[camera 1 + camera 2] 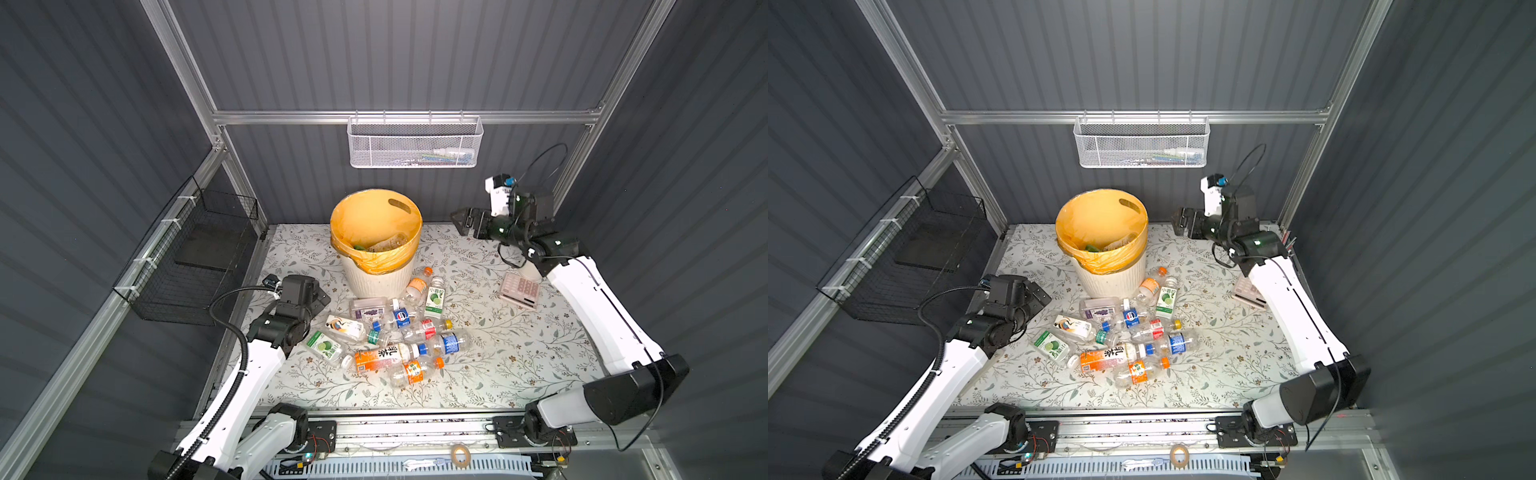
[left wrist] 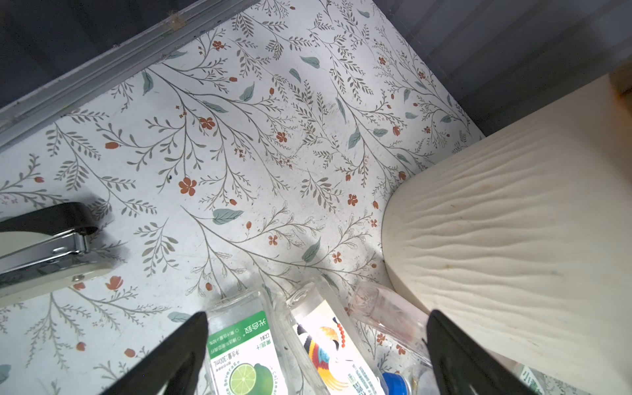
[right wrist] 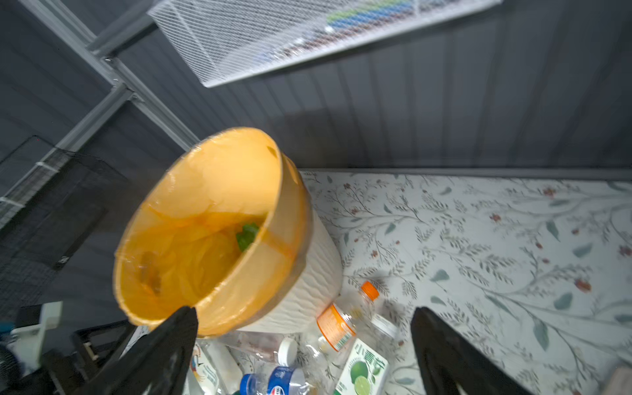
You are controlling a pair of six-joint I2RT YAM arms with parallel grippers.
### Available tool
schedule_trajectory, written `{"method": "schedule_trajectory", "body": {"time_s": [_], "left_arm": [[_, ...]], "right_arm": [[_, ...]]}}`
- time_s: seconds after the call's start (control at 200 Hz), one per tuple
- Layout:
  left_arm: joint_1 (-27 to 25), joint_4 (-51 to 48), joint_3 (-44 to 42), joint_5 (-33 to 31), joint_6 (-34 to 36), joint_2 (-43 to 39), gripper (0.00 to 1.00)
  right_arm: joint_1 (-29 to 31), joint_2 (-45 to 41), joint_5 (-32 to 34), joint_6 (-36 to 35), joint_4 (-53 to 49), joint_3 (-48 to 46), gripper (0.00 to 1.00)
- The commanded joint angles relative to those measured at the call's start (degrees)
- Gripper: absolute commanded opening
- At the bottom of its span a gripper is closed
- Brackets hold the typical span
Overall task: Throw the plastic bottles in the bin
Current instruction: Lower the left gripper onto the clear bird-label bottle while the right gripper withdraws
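Lying clear bottles (image 1: 401, 318), ribbed round bin (image 1: 376, 282) (orange-lined)

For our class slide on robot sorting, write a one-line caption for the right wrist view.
Open right gripper beside the orange-lined bin, plastic bottles lying at its base.

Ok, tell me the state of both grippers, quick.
Left gripper: open, holding nothing, close to the plastic bottles.
Right gripper: open, holding nothing, raised beside the bin.
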Motion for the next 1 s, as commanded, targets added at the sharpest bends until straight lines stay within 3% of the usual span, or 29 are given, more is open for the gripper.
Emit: {"method": "schedule_trajectory", "body": {"time_s": [0.0,0.27,0.67,0.996], "left_arm": [[-1.51,-1.58,-0.74,-0.5,-5.16,-0.6,0.99],[-7.28,2.35,-5.4,2.36,-16.68,2.36,0.98],[-10.38,7.54,-5.53,5.41,-19.22,12.08,0.9],[-11.39,7.5,-5.83,4.36,-21.22,14.7,0.87]], "right_arm": [[-2.9,-2.57,0.48,4.91,4.99,-9.52,0.99],[-7.8,-9.18,0.67,8.8,7.74,-23.9,0.99],[-9.5,-7.79,-0.58,9.77,6.85,-24.22,0.99],[-10.3,-7.14,-0.51,10.09,6.19,-24.56,0.99]]}}
